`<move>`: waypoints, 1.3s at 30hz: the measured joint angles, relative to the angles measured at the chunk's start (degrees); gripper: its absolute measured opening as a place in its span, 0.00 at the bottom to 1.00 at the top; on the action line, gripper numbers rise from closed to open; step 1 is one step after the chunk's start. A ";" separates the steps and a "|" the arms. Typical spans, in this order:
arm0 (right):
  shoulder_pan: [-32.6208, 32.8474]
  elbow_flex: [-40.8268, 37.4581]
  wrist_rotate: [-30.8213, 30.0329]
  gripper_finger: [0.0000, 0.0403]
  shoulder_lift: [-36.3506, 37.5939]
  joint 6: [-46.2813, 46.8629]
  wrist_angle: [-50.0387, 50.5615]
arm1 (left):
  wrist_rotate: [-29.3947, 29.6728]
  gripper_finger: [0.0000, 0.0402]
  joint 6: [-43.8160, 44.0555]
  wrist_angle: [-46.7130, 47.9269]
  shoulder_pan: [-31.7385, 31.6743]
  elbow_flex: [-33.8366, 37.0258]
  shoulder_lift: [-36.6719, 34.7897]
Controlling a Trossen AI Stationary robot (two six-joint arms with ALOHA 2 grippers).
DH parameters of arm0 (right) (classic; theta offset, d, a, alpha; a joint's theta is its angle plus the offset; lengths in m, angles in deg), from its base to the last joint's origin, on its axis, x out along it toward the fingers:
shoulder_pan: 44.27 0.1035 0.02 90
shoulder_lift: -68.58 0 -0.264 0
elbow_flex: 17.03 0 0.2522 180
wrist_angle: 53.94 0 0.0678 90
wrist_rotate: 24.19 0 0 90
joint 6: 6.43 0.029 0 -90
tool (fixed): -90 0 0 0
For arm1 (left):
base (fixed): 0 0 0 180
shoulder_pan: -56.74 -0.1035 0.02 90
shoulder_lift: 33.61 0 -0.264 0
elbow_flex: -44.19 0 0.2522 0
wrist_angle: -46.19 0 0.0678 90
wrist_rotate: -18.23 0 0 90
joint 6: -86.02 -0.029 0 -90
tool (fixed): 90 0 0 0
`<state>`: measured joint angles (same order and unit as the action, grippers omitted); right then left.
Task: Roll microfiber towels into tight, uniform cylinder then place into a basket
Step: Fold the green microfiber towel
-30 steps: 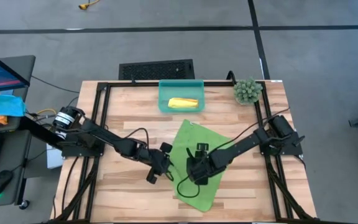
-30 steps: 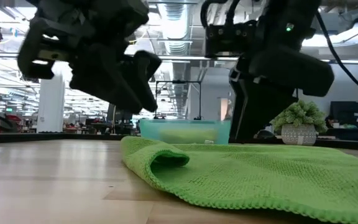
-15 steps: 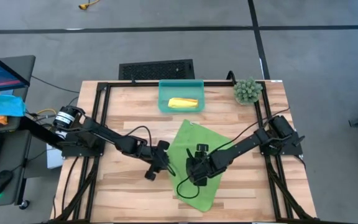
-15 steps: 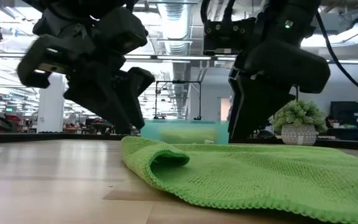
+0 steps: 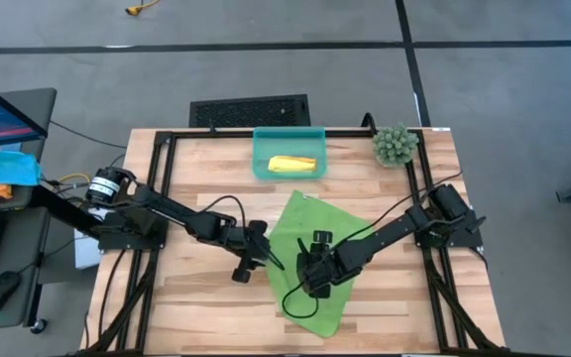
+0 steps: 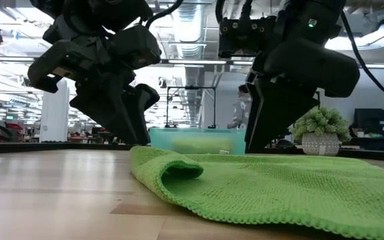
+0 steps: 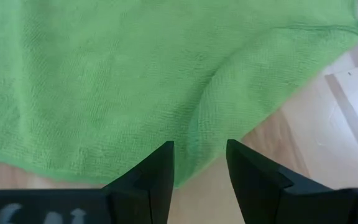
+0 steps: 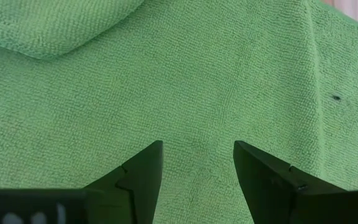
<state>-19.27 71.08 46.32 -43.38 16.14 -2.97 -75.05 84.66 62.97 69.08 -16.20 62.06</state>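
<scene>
The left hand has slid in to the green towel's 9 o'clock edge, spread, empty; the right hand, spread, hovers over it. Rolling looks imminent.

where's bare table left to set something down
Bare wood lies between the left gripper and the table's left rail, and right of the green towel, below the plant. The middle is crowded: both grippers, right gripper.

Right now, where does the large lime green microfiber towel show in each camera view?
High: lime green microfiber towel at table centre, under both grippers.
Low: lies across the centre and right.
Left wrist: its edge fills most of the frame.
Right wrist: fills the frame.
Shared landmark: the folded-over corner.
</scene>
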 joint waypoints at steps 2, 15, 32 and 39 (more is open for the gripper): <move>0.00 0.00 0.00 0.55 0.00 0.00 0.01 | 0.01 0.35 0.53 0.37 -0.22 0.00 0.00; -0.39 0.04 -0.04 0.55 0.02 -0.26 0.15 | -1.43 0.35 1.38 -0.93 -0.07 -0.53 4.34; -0.38 0.04 -0.04 0.55 0.04 -0.11 1.29 | -16.36 0.35 -0.81 -0.74 4.45 -2.27 4.96; -2.38 0.04 -0.06 0.55 0.04 0.63 2.32 | -16.52 0.35 -0.36 -0.36 10.58 -2.27 4.96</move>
<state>-21.66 71.12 46.25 -43.34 16.77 -0.65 -91.57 84.30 62.61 79.66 -18.47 67.03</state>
